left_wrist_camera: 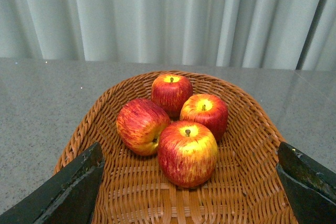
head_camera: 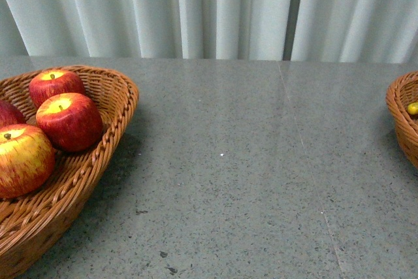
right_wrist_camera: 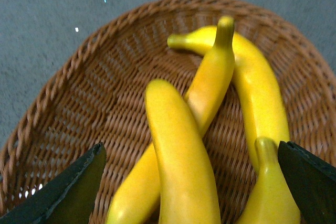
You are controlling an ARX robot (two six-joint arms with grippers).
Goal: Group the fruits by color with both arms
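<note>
Four glossy apples (left_wrist_camera: 187,153) look firm and slippery, best gripped across the widest part. Both sets of jaws are spread, empty. Bananas (right_wrist_camera: 181,150) are best taken mid-length.

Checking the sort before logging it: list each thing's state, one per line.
Apples: four, all in the left basket.
Bananas: four visible, in the right basket.
Left tool: open, empty, over the apples.
Right tool: open, empty, over the bananas.

Wicker basket (head_camera: 98,155) left, second basket (head_camera: 400,119) right, grey table (head_camera: 248,174), pale curtain (head_camera: 196,11) behind.
</note>
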